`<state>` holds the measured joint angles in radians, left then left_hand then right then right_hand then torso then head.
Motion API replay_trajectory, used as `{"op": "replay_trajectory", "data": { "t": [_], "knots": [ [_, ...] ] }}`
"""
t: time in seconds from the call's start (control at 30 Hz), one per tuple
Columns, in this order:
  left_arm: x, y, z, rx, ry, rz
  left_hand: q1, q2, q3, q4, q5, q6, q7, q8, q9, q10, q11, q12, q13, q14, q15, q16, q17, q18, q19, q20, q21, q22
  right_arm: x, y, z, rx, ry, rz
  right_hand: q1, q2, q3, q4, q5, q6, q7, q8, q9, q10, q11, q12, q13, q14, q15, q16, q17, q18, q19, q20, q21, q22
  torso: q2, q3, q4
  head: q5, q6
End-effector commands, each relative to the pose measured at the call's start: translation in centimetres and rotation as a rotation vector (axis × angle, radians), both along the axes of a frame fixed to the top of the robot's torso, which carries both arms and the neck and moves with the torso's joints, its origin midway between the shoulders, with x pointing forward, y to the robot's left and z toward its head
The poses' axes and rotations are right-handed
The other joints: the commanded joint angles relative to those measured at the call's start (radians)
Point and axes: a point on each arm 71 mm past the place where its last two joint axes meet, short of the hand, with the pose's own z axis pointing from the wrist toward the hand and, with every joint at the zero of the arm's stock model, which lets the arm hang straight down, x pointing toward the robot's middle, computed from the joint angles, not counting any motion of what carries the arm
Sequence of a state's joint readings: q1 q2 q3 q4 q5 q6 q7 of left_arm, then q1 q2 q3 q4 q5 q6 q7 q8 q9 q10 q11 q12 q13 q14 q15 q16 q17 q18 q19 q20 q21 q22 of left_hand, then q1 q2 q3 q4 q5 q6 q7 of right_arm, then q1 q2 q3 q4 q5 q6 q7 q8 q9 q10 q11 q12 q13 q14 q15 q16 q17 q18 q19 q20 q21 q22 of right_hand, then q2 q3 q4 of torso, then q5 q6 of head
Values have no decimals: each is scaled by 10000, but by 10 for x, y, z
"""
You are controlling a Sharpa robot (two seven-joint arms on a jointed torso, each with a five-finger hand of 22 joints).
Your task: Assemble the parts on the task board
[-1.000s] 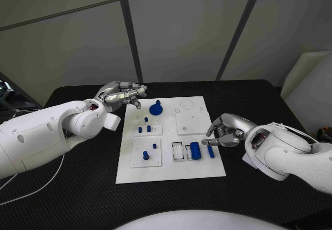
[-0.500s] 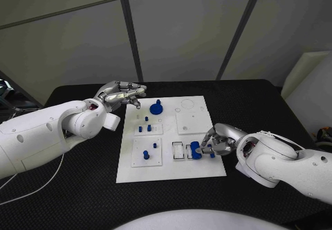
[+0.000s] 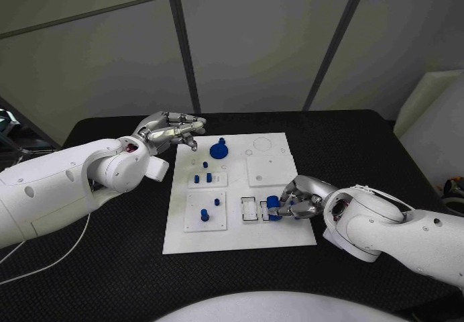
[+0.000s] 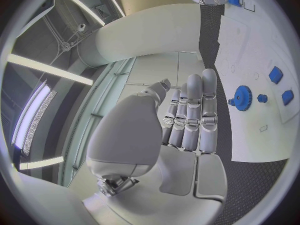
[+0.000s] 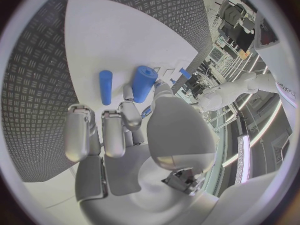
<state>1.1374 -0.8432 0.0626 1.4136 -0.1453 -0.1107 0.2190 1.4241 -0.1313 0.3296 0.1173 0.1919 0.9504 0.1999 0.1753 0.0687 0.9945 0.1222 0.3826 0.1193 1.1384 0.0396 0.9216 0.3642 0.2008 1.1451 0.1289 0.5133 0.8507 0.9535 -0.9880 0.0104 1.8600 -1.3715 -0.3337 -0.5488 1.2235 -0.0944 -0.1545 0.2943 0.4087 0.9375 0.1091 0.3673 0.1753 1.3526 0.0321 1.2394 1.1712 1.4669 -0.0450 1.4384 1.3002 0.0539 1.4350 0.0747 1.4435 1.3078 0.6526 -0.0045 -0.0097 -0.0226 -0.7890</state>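
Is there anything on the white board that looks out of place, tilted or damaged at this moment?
Nothing stands out. The task board lies flat and unbroken. Two blue pieces, a thick cylinder and a thin rod, lie loose at the right hand, not yet assembled. The left hand hovers by the blue gear.

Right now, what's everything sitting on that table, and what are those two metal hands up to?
Table: one, black, under everything.
Task board: one, white plate, middle of the table.
Gear: one, blue, far end of the board.
Small pegs: several, blue, standing in the board's left-side plates.
Thick cylinder: one, blue, near the board's right edge, at the right hand's fingertips.
Thin rod: one, blue, lying beside the cylinder.
Left hand: silver, holding nothing, at the board's far left corner.
Right hand: silver, fingers at the cylinder; whether it grips is unclear.
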Motion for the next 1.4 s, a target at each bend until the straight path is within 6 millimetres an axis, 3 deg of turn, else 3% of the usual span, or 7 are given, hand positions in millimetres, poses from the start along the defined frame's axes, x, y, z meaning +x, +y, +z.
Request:
{"op": "replay_trajectory", "data": {
  "t": [0.03, 0.3, 0.63, 0.87, 1.23, 1.4],
  "knots": [
    [0, -1, 1, -76, -44, -44, -56, 31, -80, 6, -29, -65, 3, 43, 4, -70, 28, 57, 12, -78, 14, 37, -9, -184, 25, 60, -52, -9, -1, 2, -4, -42, 167, 28, -1, 108, -57, -19, 1, -70, 16, 23, -18, 46, -12, 43, 27, 552, 73, 65, 26, -99, 78, 7, 64, 1020, -2, -3, -3, 11, -11],
    [0, -1, 1, -71, -27, -55, -56, 31, -80, 6, -29, -65, 3, 43, 4, -70, 28, 57, 12, -78, 14, 37, -9, -184, 25, 60, -52, -9, 1, 3, -6, -96, 231, -18, 302, 223, -41, -70, -32, -46, -15, 151, 12, 49, -36, 62, 116, 556, 53, 93, 90, -98, 72, -4, 68, 1030, -10, -8, -4, 28, -23],
    [-1, -1, 1, -71, -1, -95, -56, 31, -80, 6, -29, -65, 3, 43, 4, -70, 28, 57, 12, -78, 14, 37, -9, -184, 25, 60, -52, -9, 2, 3, -6, 27, 126, -113, 1437, 448, 124, -340, 853, 55, -51, 346, 36, 114, -93, 105, 328, 581, 9, 176, 281, -112, 106, -47, 112, 1098, -15, -3, -9, 32, -16],
    [-1, -1, 1, -63, 23, -113, -57, 31, -87, 7, -28, -72, 4, 48, 3, -83, 28, 69, 12, -79, 14, 41, -14, -183, 28, 60, -57, -16, -4, -2, 1, 552, -81, -435, 1508, 579, 104, -192, 1417, 170, -91, 389, 23, 178, -128, 120, 416, 590, -18, 201, 343, -126, 148, -70, 155, 1159, -12, -3, -18, 30, 0],
    [0, -1, 1, -61, 51, -142, -56, 30, -88, 6, -28, -75, 4, 49, 3, -87, 28, 71, 12, -80, 14, 41, -15, -183, 28, 60, -58, -17, -11, -3, 8, 2364, 244, -1239, 1409, 628, 34, -75, 1494, 348, -149, 423, 36, 248, -171, 152, 486, 596, -47, 214, 378, -133, 171, -91, 180, 1192, -3, -3, -5, 26, 8],
    [0, 0, 1, -44, 54, -105, -54, 28, -90, 5, -27, -79, 4, 49, 2, -93, 28, 74, 12, -81, 14, 42, -17, -182, 29, 60, -60, -19, -13, -2, 12, 2703, 88, -1290, 1418, 655, 29, -78, 1522, 421, -180, 430, 47, 286, -197, 183, 531, 610, -66, 247, 447, -150, 224, -103, 229, 1258, -5, -24, -19, 45, -2]
  ]
}}
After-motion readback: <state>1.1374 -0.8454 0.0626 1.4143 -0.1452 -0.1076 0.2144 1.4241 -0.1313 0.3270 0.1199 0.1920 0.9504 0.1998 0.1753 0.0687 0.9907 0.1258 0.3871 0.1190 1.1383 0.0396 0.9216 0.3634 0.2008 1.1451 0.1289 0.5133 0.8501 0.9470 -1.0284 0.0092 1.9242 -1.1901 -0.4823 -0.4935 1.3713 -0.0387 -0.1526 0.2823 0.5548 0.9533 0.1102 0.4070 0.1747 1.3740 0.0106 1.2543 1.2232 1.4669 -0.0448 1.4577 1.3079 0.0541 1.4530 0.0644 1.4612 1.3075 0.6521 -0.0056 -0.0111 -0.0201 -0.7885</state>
